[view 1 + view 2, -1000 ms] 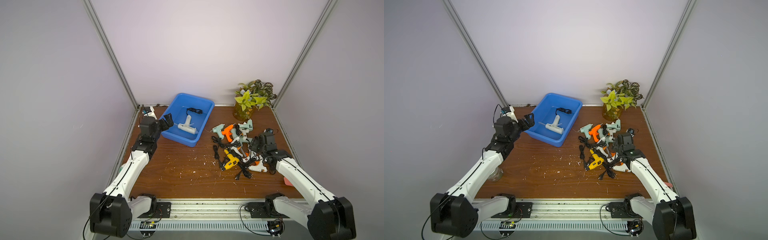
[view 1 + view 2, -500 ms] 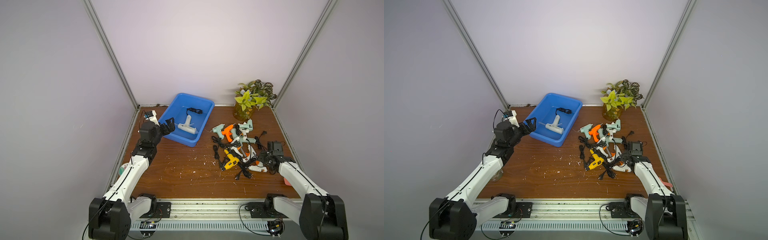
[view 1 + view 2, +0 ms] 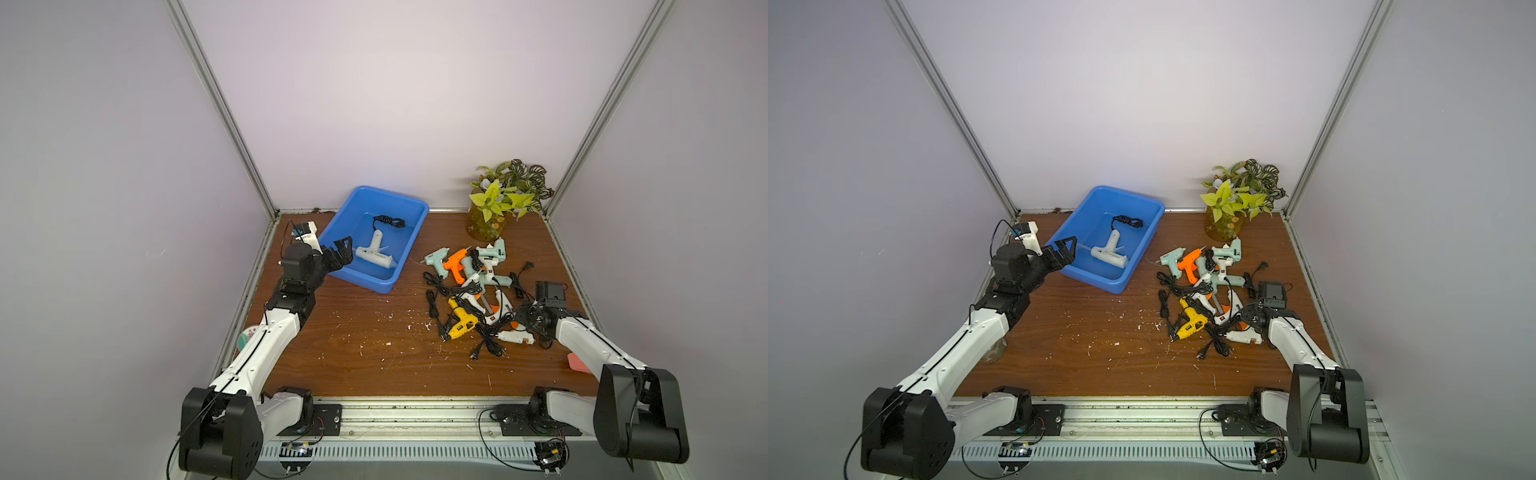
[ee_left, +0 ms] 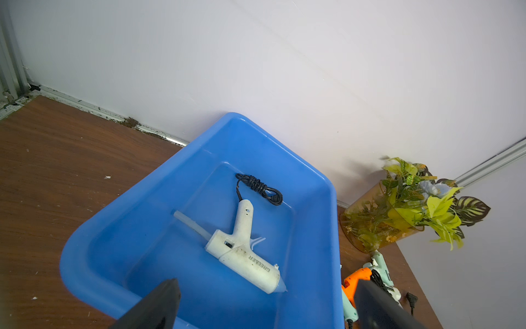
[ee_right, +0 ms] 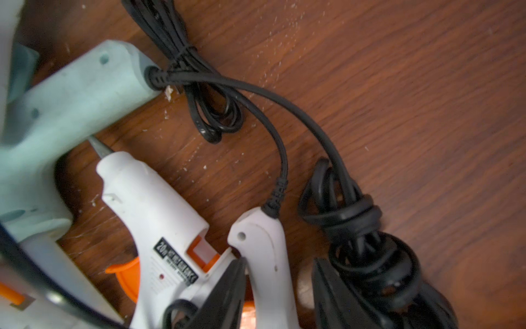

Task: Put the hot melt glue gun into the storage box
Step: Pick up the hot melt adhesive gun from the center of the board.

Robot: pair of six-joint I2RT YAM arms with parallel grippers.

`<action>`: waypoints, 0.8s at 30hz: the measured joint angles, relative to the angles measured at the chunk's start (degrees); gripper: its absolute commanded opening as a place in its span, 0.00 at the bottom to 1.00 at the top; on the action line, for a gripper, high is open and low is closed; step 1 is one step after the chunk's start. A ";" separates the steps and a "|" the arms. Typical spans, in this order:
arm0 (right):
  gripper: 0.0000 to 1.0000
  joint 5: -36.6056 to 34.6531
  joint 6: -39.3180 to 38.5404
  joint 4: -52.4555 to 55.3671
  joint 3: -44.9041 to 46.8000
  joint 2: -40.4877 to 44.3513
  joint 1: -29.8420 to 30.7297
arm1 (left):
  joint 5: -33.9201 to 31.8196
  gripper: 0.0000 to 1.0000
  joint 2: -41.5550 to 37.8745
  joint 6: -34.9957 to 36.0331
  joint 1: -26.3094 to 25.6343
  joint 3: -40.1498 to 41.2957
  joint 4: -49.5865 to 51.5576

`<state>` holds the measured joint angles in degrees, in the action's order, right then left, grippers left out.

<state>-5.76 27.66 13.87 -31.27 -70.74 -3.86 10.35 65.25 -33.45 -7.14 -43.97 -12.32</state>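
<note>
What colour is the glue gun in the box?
The glue gun is white, clearest in the left wrist view.

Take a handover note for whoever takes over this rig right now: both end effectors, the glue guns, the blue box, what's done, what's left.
The left end effector is open and empty, by the storage box at its near corner.
The right end effector, open, straddles the handle of the orange-trigger glue gun in the pile; gap at one finger, no grip yet.
Done: one white glue gun lies in the box.
Left: grip, lift, drop it in; then the rest of the pile.
</note>
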 measured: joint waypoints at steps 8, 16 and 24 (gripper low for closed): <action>0.29 1.64 -0.46 -2.14 -0.94 -3.45 -0.28 | 0.00 1.00 0.00 -0.42 0.00 0.00 -0.35; 0.41 1.57 -0.55 -3.87 -1.81 -7.02 -0.39 | 0.00 1.00 0.00 -0.59 0.00 0.00 -0.39; 0.15 1.44 -1.36 -3.74 -1.95 -6.88 -0.39 | -0.02 1.00 0.00 -0.63 0.00 0.00 -0.42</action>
<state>-4.32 26.30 10.13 -33.21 -77.62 -4.25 10.33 65.25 -34.09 -7.14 -43.97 -12.73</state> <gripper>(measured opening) 0.246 0.998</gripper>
